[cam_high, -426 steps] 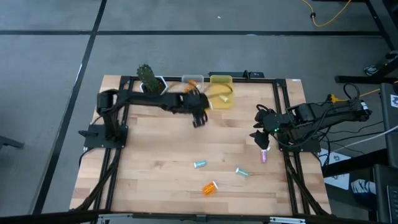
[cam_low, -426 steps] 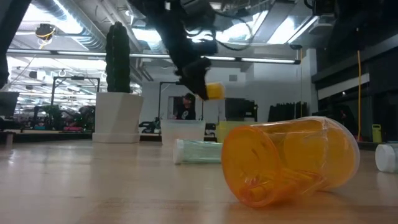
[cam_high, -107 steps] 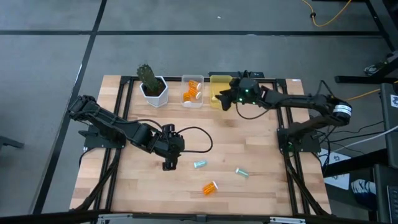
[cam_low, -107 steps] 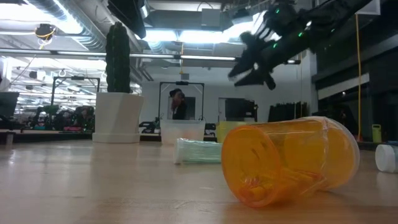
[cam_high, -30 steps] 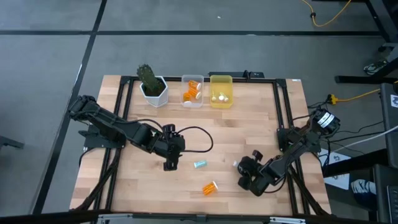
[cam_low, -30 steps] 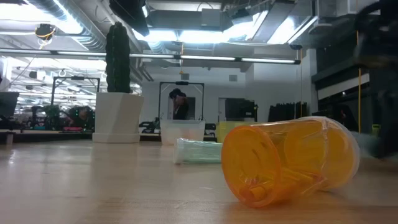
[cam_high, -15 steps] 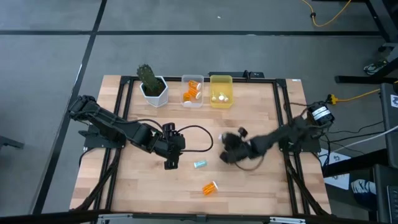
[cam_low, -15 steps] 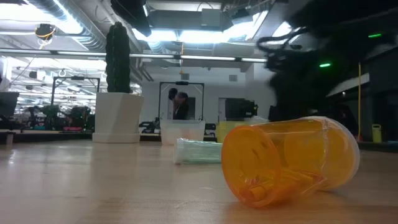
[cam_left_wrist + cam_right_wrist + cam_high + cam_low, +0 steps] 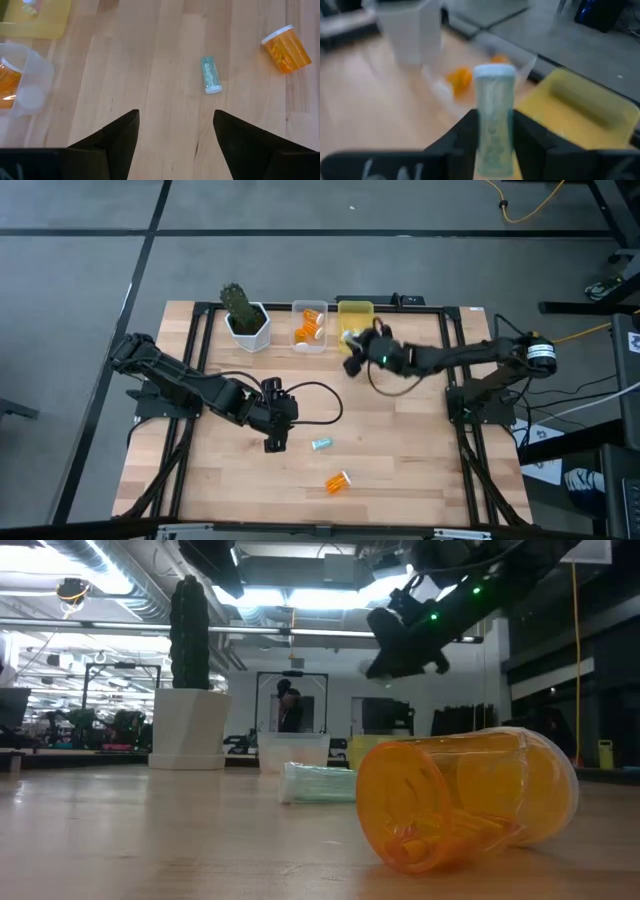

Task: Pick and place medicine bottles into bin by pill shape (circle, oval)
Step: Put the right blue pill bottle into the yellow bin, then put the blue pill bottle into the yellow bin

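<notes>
Carrying a pale green bottle (image 9: 494,125) pinched in the right gripper (image 9: 352,357) beside the yellow bin (image 9: 356,310); centring before release advisable. Left gripper (image 9: 175,131) is waiting, fingers wide, empty.

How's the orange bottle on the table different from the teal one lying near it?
The orange bottle is wider and stubbier; the teal bottle is slim. The orange one is translucent amber with a white cap; the teal one is pale blue-green. Both lie on their sides on the wooden table, untouched by either gripper.

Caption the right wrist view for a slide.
Right end effector carries a pale green bottle toward the yellow bin.
</notes>
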